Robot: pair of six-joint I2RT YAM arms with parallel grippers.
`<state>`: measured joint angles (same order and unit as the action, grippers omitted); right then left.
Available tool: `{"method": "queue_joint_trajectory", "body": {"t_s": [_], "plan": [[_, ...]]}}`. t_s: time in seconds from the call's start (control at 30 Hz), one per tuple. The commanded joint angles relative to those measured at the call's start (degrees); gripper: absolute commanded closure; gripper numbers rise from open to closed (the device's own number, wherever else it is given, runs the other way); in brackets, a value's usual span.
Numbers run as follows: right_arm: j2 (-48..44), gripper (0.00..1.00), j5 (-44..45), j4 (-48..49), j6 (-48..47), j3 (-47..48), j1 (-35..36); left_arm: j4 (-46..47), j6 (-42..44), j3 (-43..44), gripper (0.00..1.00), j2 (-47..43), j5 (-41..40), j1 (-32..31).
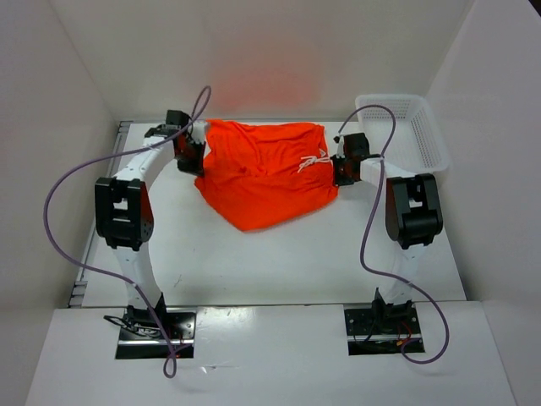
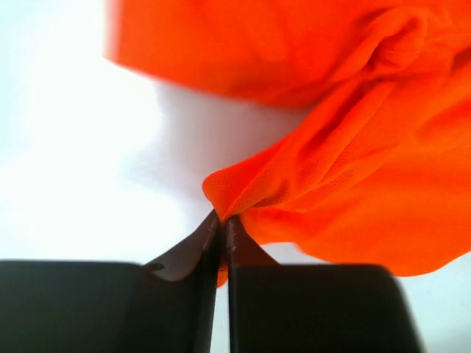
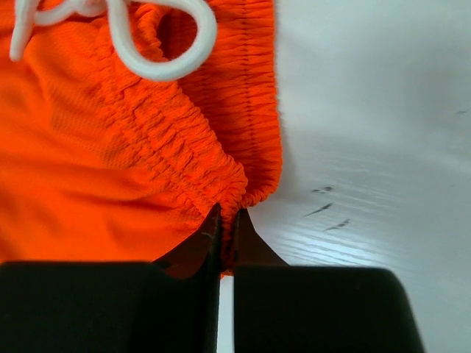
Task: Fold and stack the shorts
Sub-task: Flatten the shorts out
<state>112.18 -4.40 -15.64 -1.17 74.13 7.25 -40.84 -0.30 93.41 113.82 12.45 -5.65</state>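
My left gripper [image 1: 193,158] is pinched tight on the left edge of the orange shorts [image 1: 266,173]. My right gripper [image 1: 341,169] is clamped on the waistband edge near the white drawstring [image 1: 314,161]. The shorts lie rumpled toward the far side of the table [image 1: 270,262], and white tabletop stretches from their near edge to the arm bases. A white basket [image 1: 427,139] stands far right.

light: bright and even, falling from above, bounced off the white walls around me.
tint: the shorts [image 1: 266,173] throw an orange glow on the back wall [image 1: 270,76].
glare: in my left wrist view the table [image 2: 66,147] washes out to white.
shadow: soft grey under the lifted cloth.
blur: my fingers [image 2: 246,254] are soft, and the far cloth edge is smeared.
sharpest: the waistband ribbing in my right wrist view.
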Motion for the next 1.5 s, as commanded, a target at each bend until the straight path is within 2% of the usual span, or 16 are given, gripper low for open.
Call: {"method": "queue_joint_trajectory", "body": {"t_s": [0.0, 0.13, 0.2, 0.3, 0.4, 0.47, 0.5, 0.6, 0.67, 0.77, 0.93, 1.1, 1.2, 1.23, 1.33, 1.47], "plan": [[-2.8, 1.0, -7.7, -2.8, -1.6, -1.5, 0.6, 2.1, 0.3, 5.3, 0.87, 2.3, -5.2, -0.1], [-3.4, 1.0, -11.2, -4.1, -1.6, -1.0, 1.8, 4.3, 0.3, 5.8, 0.53, 4.6, -7.6, -2.5], [-3.9, 1.0, -11.9, -4.7, -1.6, -1.0, 1.8, 4.3, 0.3, 5.8, 0.39, 2.1, -7.6, -2.5], [-5.0, 1.0, -11.3, -4.7, -1.6, -1.0, 1.8, 4.3, 0.3, 1.4, 0.35, -4.4, -11.1, -5.8], [-5.0, 1.0, -11.3, -4.7, -1.1, -0.5, 1.8, 4.3, 0.3, -9.1, 0.35, -11.7, -16.8, -9.8], [-5.0, 1.0, -11.9, -4.7, -0.6, 0.0, 1.8, 5.1, 0.3, -16.0, 0.35, -14.3, -18.9, -15.9], [-4.5, 1.0, -11.9, -4.7, -0.6, 0.1, 1.8, 6.4, 0.3, -22.8, 0.34, -15.7, -19.9, -17.8], [-4.5, 1.0, -11.9, -4.7, -0.6, 1.4, 1.8, 15.7, 0.3, -29.6, 0.34, -15.1, -27.6, -21.2], [-4.5, 1.0, -11.9, -4.7, -0.6, 1.9, 1.8, 21.6, 0.3, -30.5, 0.33, -12.9, -32.6, -20.6], [-5.0, 1.0, -13.0, -4.7, -0.1, 1.9, 1.8, 24.9, 0.3, -26.4, 0.31, -10.1, -34.0, -20.6], [-6.2, 1.0, -13.0, -4.7, -0.1, 1.4, 1.8, 33.1, 0.3, -26.4, 0.3, -4.3, -38.0, -20.6], [-6.7, 1.0, -13.0, -4.7, -0.1, 0.8, 1.8, 26.4, 0.3, -22.5, 0.3, -2.9, -25.7, -20.6], [-6.7, 1.0, -13.0, -4.7, -0.1, 0.3, 1.8, 24.6, 0.3, -20.8, 0.4, -1.6, -19.2, -20.6], [-6.7, 1.0, -13.0, -4.7, -0.1, 0.3, 1.8, 24.6, 0.3, -20.1, 0.52, -0.5, -18.4, -20.6], [-7.8, 1.0, -13.0, -4.7, -0.6, -0.3, 1.8, 22.0, 0.3, -15.9, 0.97, 0.6, -18.4, -19.3], [-10.4, 1.0, -13.0, -5.4, -2.7, -2.0, 1.8, 12.7, 0.3, -10.4, 1.0, -3.4, -17.2, -17.0]]}}
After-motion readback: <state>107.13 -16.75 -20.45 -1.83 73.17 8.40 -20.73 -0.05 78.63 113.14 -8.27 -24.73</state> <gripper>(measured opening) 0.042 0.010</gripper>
